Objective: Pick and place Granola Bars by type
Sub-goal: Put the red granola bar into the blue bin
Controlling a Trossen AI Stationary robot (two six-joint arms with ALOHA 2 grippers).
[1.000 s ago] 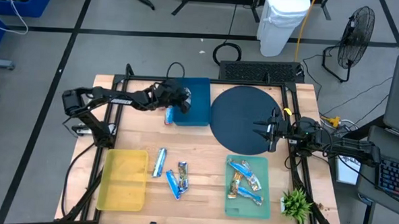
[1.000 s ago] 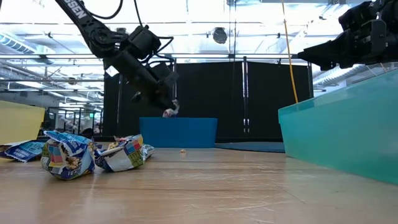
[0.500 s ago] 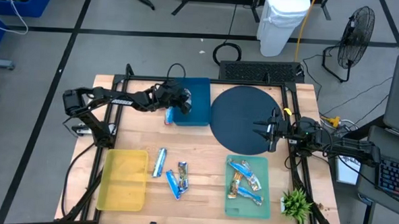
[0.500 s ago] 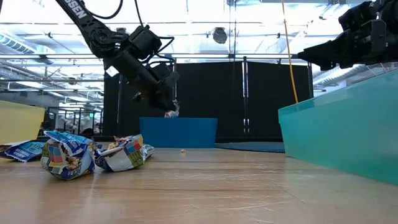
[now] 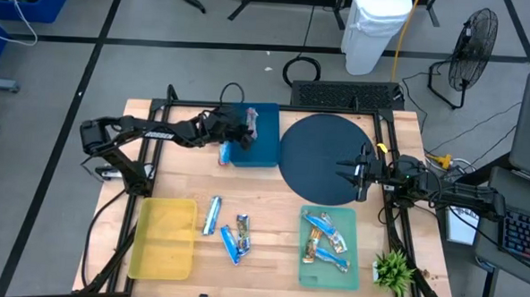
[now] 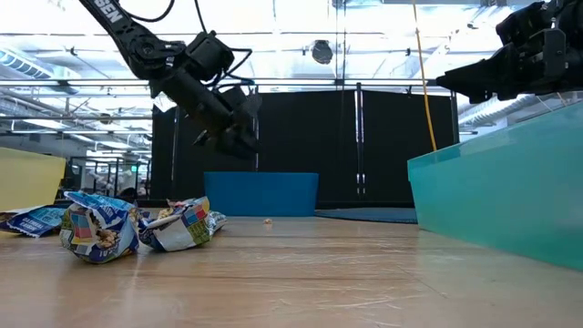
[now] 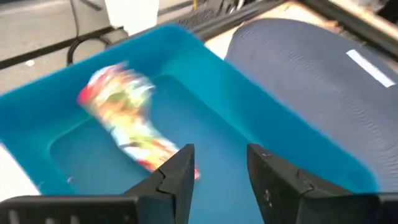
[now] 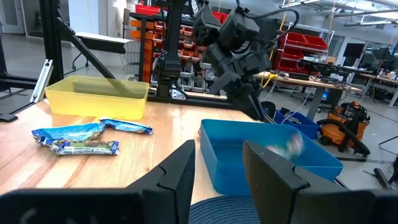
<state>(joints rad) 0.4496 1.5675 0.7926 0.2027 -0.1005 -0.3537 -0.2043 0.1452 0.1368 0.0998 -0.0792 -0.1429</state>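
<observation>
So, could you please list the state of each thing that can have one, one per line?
Left end effector: open, above the blue tray.
Reddish granola bar: released, in the blue tray.
Right end effector: open, empty, over the dark round mat.
Green tray: holds several bars.
Yellow tray: nothing visible inside.

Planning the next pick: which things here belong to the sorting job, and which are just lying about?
Job: loose blue bars; reddish bar dropping into the blue tray; bars in the teal tray; yellow tray; left gripper, open.

Lying about: round dark mat; plant.
</observation>
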